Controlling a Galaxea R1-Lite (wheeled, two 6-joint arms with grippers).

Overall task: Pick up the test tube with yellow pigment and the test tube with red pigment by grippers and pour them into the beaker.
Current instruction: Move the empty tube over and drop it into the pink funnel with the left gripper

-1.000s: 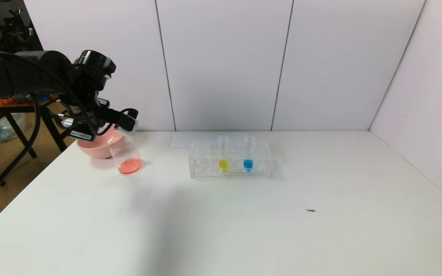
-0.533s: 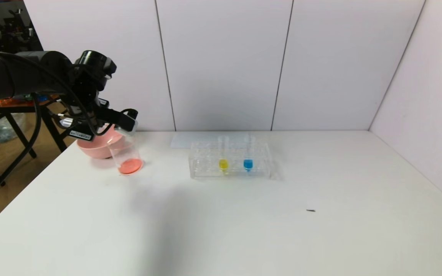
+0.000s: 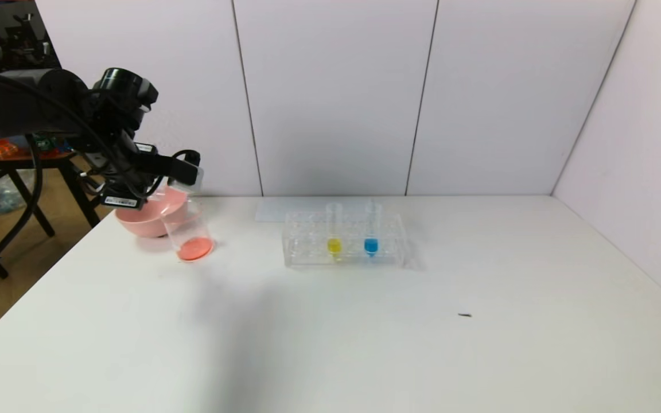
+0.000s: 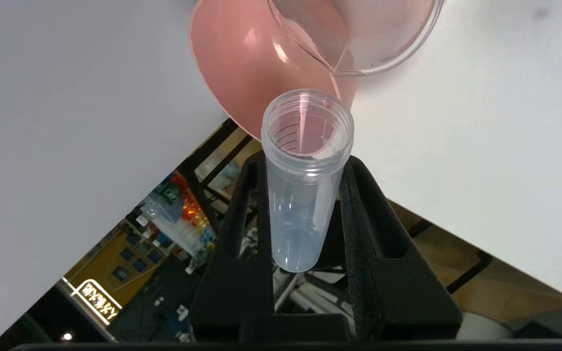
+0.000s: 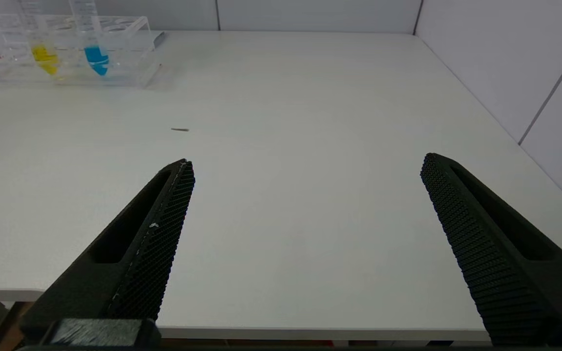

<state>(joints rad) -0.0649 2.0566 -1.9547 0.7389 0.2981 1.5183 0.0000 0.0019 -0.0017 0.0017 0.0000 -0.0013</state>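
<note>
The test tube with red pigment [image 4: 305, 180], now emptied and clenched in the left gripper [image 3: 184, 172], is still close to the beaker [image 3: 188, 232], so yellow is next.

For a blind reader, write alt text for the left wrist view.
The left gripper holds an emptied clear test tube between its black fingers, mouth toward the beaker and pink bowl on the white table.
</note>
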